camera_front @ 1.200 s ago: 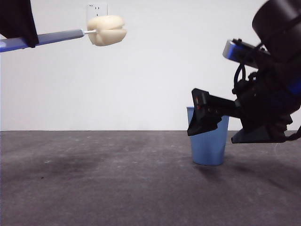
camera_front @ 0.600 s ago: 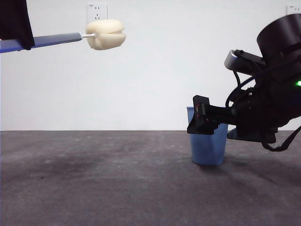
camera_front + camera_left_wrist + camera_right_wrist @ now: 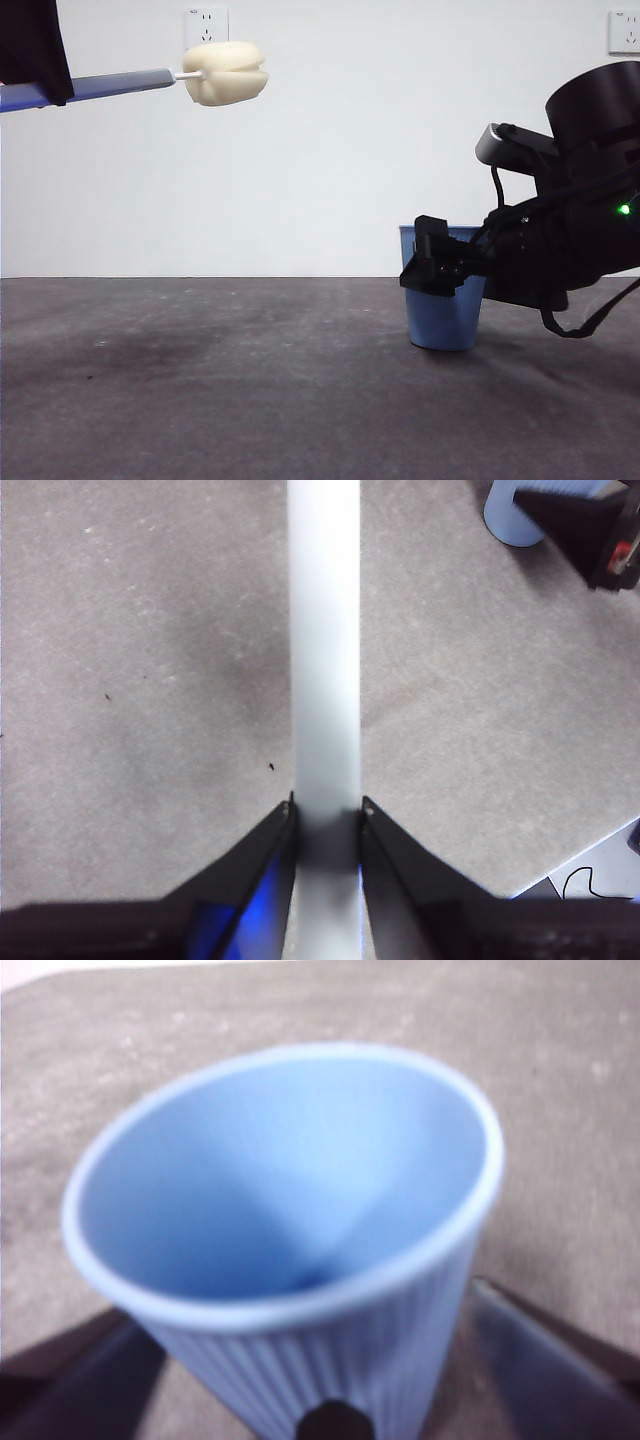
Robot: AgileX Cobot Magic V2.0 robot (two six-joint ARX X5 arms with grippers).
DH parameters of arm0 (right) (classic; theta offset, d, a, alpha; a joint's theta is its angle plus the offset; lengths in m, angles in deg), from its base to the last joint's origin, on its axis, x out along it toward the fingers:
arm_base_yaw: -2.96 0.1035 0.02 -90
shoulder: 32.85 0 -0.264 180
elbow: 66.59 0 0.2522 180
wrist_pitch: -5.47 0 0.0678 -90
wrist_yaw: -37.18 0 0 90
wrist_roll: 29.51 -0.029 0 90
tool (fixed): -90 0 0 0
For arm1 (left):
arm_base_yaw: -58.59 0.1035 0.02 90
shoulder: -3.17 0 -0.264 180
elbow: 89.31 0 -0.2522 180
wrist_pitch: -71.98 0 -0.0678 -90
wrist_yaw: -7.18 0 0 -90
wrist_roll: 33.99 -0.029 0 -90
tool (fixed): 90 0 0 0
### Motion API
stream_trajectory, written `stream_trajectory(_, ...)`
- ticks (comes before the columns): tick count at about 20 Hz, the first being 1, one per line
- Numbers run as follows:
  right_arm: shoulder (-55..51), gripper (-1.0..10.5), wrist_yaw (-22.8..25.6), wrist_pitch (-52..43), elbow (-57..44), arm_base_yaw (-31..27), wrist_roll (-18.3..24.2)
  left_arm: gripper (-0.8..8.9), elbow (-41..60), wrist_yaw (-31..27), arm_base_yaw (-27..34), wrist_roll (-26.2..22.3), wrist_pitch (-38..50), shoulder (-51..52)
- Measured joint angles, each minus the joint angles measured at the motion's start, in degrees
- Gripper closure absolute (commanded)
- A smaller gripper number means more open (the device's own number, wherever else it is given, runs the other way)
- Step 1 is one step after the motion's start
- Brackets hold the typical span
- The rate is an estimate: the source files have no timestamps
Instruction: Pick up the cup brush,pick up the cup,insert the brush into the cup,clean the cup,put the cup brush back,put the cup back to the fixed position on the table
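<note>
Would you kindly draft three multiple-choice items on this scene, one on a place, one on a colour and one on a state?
1. Where does the cup stand?
A. on the table
B. held high in the air
C. lying on its side

2. What colour is the sponge head of the cup brush?
A. green
B. cream-yellow
C. red

3. What is the left claw doing?
A. hanging open and empty
B. clamping the brush handle
C. gripping the cup

Key:
1 A, the front view shows its base on the table, with the right claw around it.
2 B, the head shows pale cream against the wall.
3 B, the left wrist view shows both jaws pressed on the handle.
</note>
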Motion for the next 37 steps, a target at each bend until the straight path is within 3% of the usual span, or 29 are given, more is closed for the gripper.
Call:
stream_trajectory(5, 0.0, 9.6, 0.0, 0.1, 0.1, 0.0, 0.2, 8.22, 0.0, 0.0, 0.0, 0.0, 0.0, 0.0)
stream_trajectory(9, -1.2, 9.6, 0.0, 2.4, 0.2, 0.4, 0.4, 8.22, 0.0, 0.0, 0.0, -1.8, -0.8, 0.0)
stream_trajectory(12, -9.1, 9.6, 0.2, 13.1, 0.2, 2.5, 2.2, 8.23, 0.0, -0.2, 0.0, -5.5, -2.4, 0.0)
stream_trajectory(18, -27.9, 9.6, 1.3, 51.8, 6.8, 6.4, 12.0, 8.23, 0.0, -0.2, 0.0, -16.3, -4.4, -1.7)
stream_trajectory(23, -29.5, 9.6, 13.9, 80.6, 14.5, 10.5, 23.5, 8.23, 0.0, 0.0, 0.0, -27.2, -10.1, -5.6)
stream_trajectory(26, -29.5, 9.6, 20.9, 85.8, 17.5, 14.6, 32.4, 8.23, 0.0, 3.4, 0.0, -29.7, -9.6, -7.0)
stream_trajectory(30, -29.5, 9.6, 23.7, 85.8, 19.4, 17.5, 42.8, 8.23, 0.0, 5.5, -2.3, -31.3, -10.3, -8.7)
stream_trajectory(37, -29.5, 9.6, 28.7, 86.1, 19.4, 21.3, 52.7, 8.23, 0.0, 5.7, -6.9, -31.7, -10.2, -9.5)
